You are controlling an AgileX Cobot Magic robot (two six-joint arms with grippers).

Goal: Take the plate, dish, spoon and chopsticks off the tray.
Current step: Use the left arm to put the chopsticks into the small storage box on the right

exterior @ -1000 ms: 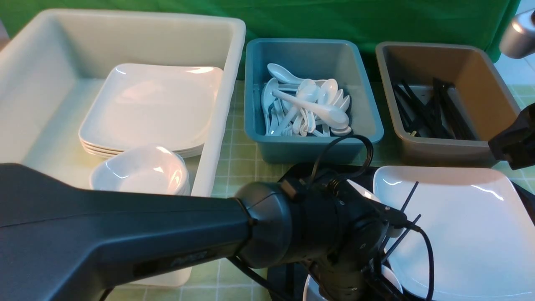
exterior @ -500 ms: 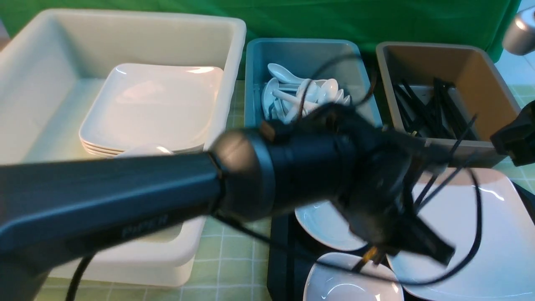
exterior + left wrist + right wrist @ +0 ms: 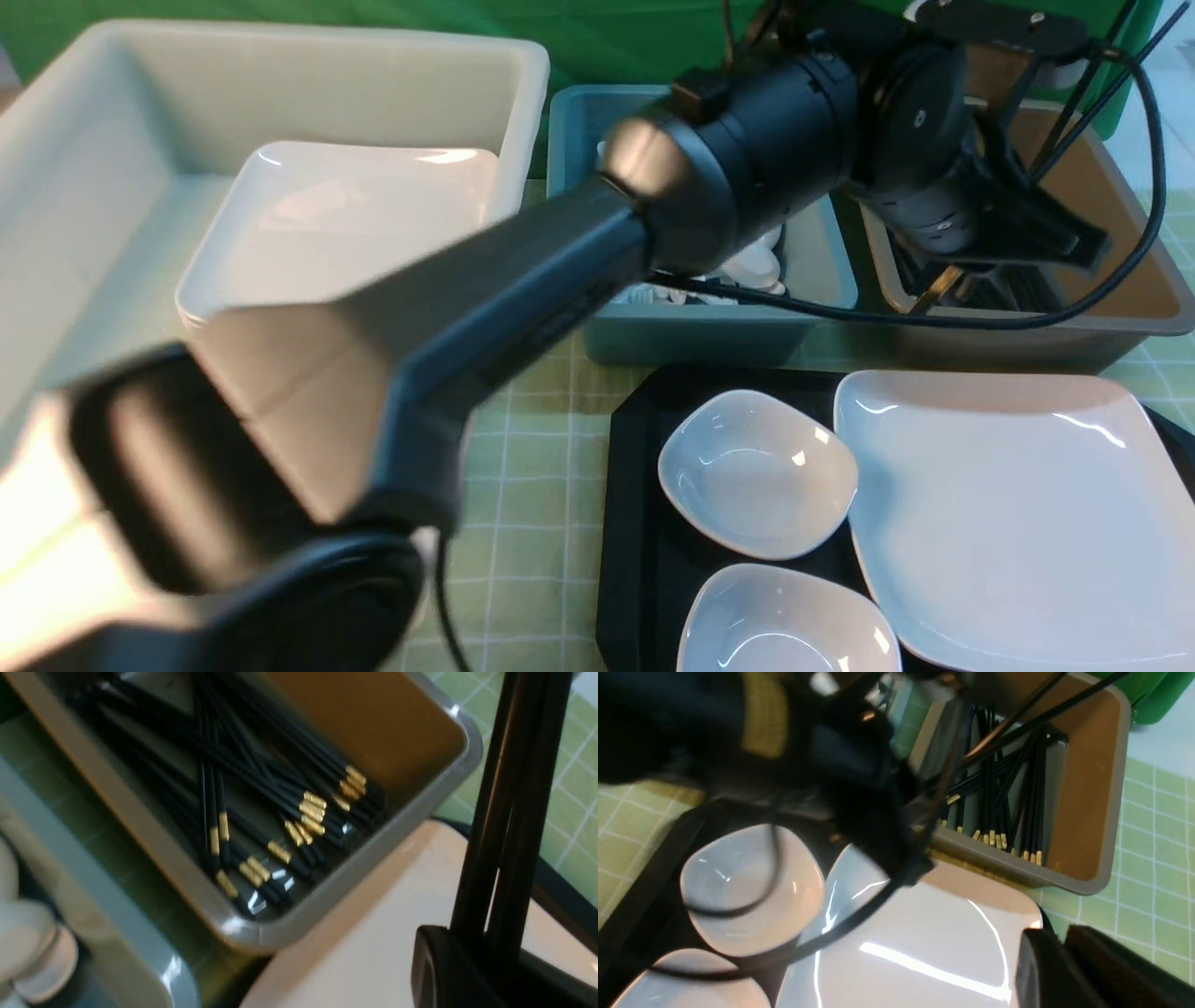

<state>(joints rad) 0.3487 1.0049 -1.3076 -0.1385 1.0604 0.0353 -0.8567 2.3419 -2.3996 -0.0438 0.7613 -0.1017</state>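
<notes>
Reaching far forward and across toward the right side, the left arm (image 3: 560,252) is stretched out nearly straight, its glossy black wrist turned so the left gripper (image 3: 472,961) points down. Its jaws are clamped tight on the chopsticks (image 3: 514,788), two thin, straight black sticks that slant up and away from the fingers. Directly below the gripper sits a brown plastic bin (image 3: 1125,219) with smooth walls and rounded corners, holding a heap of black sticks (image 3: 261,793) with gold bands near their ends. Just beyond the bin's near rim, below and behind the gripper, lies the plate (image 3: 1008,513), large, square, glossy white with rounded corners. It rests on the tray (image 3: 635,523), flat and black with a raised rim. Beside the plate on the tray are two small dishes (image 3: 756,471), rounded and glossy white. The right gripper (image 3: 1062,947) hangs over the plate's corner, its matte black fingers pressed almost together and gripping nothing.
</notes>
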